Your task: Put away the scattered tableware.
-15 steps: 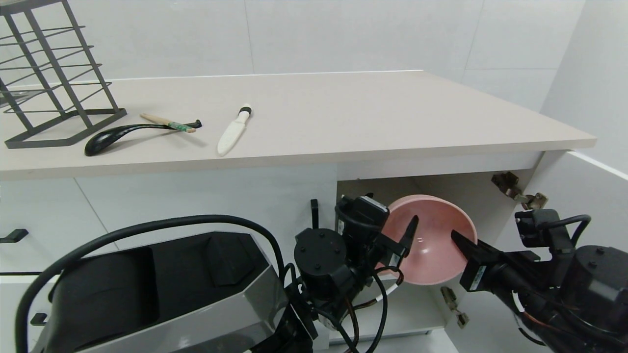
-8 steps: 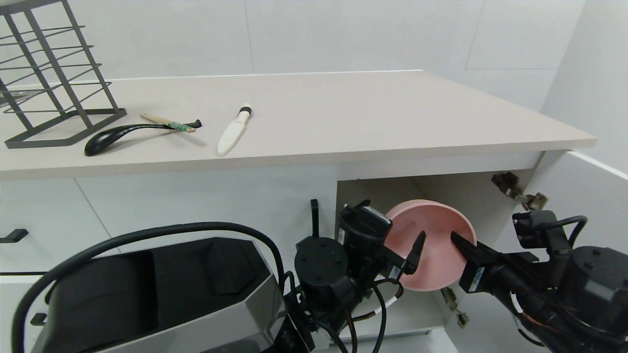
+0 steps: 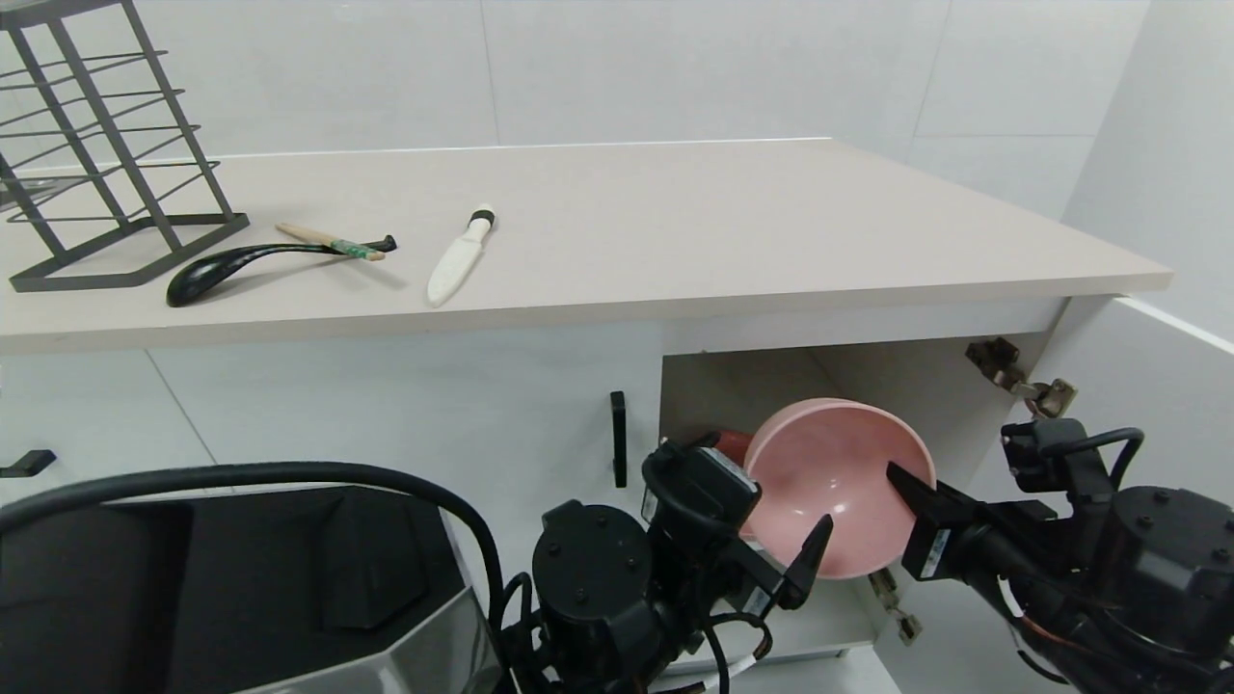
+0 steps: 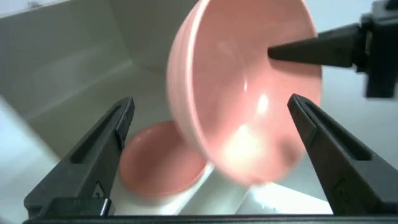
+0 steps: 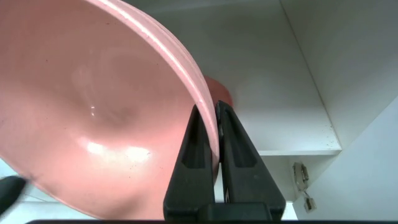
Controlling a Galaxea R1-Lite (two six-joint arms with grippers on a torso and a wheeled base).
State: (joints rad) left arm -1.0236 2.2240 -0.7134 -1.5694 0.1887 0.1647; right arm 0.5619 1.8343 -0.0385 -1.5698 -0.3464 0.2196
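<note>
A pink bowl (image 3: 829, 487) hangs tilted in the open mouth of the lower cupboard, and my right gripper (image 3: 906, 482) is shut on its right rim. In the right wrist view the fingers (image 5: 208, 134) pinch the bowl's (image 5: 93, 93) edge. My left gripper (image 3: 766, 501) sits open just in front of the bowl, holding nothing. From the left wrist the open gripper (image 4: 211, 155) faces the bowl (image 4: 249, 93) without touching it. A pink plate (image 4: 158, 168) lies on the cupboard shelf behind. On the counter lie a black spoon (image 3: 222, 270), chopsticks (image 3: 328, 241) and a white knife (image 3: 458, 258).
A dark wire rack (image 3: 96, 145) stands at the counter's far left. The cupboard door (image 3: 1138, 366) is swung open on the right, with its hinges showing. A black handle (image 3: 618, 439) is on the closed door left of the opening.
My left gripper has drawn back and down from the bowl, its finger now in front of the bowl's lower part. The bowl has sunk slightly in the right gripper's hold.
</note>
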